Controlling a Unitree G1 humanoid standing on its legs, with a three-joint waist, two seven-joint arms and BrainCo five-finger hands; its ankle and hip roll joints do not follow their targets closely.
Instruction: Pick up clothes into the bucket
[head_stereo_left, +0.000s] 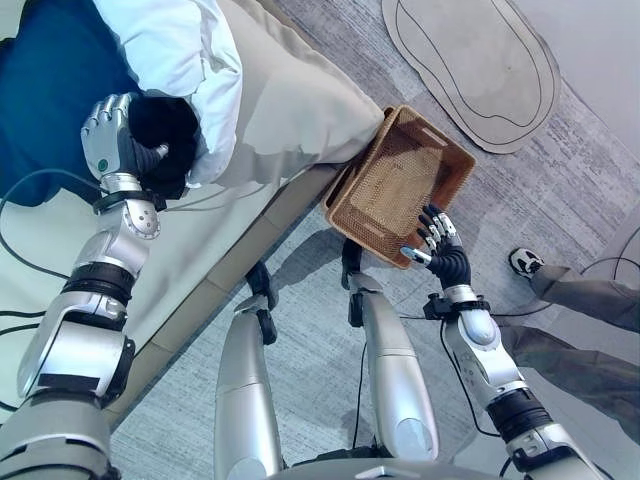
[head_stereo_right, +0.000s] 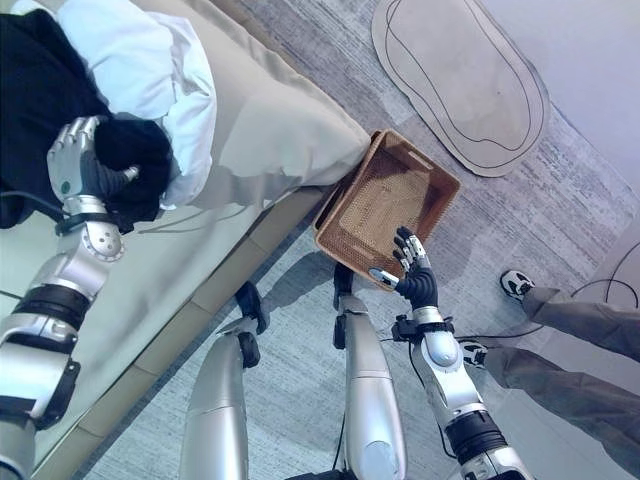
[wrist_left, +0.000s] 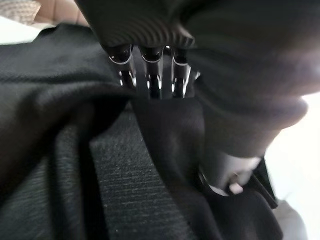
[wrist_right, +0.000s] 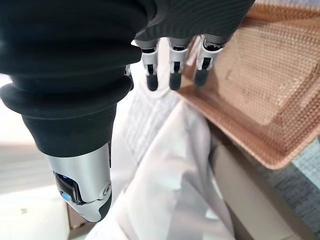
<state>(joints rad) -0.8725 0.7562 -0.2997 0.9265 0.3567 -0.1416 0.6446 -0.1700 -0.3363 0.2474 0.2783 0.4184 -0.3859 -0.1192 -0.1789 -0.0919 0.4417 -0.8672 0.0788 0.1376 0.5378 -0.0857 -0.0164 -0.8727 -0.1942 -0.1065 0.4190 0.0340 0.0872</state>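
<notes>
A black garment (head_stereo_left: 165, 125) lies bunched on the bed (head_stereo_left: 290, 100), partly under a white padded garment (head_stereo_left: 170, 45). My left hand (head_stereo_left: 108, 135) rests on the black garment. In the left wrist view its fingers (wrist_left: 150, 75) dig into a fold of that cloth (wrist_left: 125, 190) and the thumb presses in from the other side. The woven brown basket (head_stereo_left: 400, 180) stands empty on the floor against the bed's corner. My right hand (head_stereo_left: 445, 255) hovers at the basket's near rim with its fingers (wrist_right: 172, 75) straight and nothing in it.
More dark cloth (head_stereo_left: 50, 90) spreads over the bed's far left. A beige rug (head_stereo_left: 480, 60) lies on the floor beyond the basket. A person's legs and shoe (head_stereo_left: 525, 262) stand on the grey floor to the right of my right hand.
</notes>
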